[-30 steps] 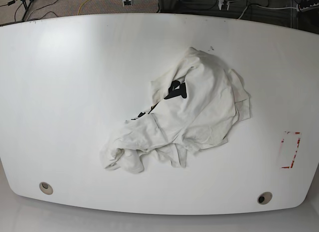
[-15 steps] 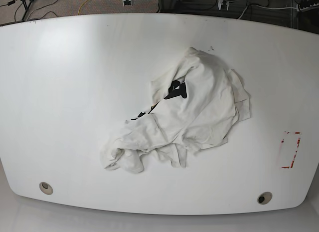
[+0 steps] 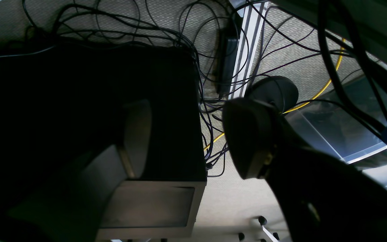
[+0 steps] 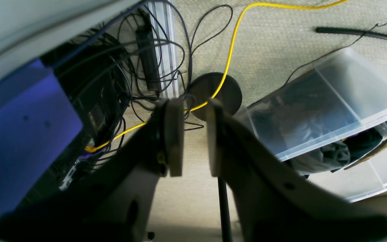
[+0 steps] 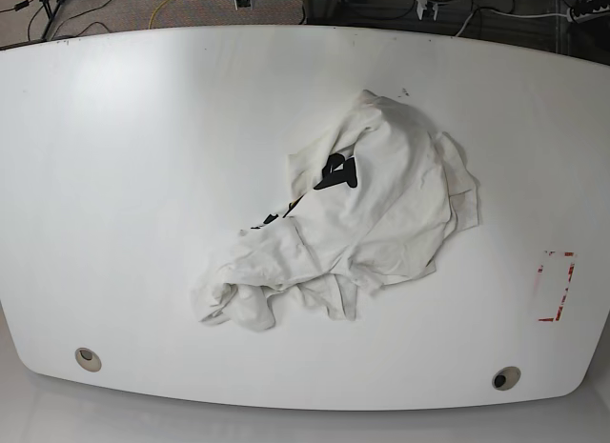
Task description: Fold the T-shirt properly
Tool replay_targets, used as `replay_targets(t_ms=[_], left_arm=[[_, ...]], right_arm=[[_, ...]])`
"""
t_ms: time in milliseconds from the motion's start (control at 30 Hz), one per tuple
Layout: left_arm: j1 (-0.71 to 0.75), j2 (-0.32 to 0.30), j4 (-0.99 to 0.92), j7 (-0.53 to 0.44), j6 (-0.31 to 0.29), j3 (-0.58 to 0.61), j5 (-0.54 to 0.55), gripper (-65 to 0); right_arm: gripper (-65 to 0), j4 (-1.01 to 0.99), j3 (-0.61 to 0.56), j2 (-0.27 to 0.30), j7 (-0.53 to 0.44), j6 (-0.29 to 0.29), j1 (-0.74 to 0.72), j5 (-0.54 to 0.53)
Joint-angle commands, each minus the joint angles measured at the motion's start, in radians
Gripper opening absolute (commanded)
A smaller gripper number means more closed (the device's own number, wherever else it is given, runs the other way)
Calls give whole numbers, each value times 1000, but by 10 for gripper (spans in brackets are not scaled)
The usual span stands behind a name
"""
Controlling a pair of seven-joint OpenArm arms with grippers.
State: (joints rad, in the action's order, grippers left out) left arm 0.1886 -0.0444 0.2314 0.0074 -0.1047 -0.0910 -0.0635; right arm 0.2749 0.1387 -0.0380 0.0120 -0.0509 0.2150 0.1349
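cream t-shirt lies crumpled on the table, unchanged from before.

Left gripper fingers wide apart, holding nothing; right gripper fingers w/ narrow gap, also empty.

T-shirt lettering mostly fold-hidden

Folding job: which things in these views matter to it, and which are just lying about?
Belongs to the job:
T-shirt, crumpled on the white table
right gripper
left gripper

Just lying about:
red-marked tape rectangle
yellow cable
clear plastic bin
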Motion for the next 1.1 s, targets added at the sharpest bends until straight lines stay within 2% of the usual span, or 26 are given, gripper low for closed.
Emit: replay_targets(t_ms=[0, 800, 933, 1067], left_arm=[[10, -4, 22, 3, 4, -3, 2, -290], [55, -5, 223, 46, 1, -7, 5, -293], [62, -6, 224, 36, 2, -7, 4, -291], [109, -10, 255, -48, -6, -13, 8, -281]], right_arm=[[-534, 6, 4, 1, -2, -1, 5, 1], [-533, 64, 8, 5, -7, -10, 12, 7], [-533, 85, 9, 5, -11, -10, 17, 8], [-533, 128, 10, 3, -12, -5, 35, 7]])
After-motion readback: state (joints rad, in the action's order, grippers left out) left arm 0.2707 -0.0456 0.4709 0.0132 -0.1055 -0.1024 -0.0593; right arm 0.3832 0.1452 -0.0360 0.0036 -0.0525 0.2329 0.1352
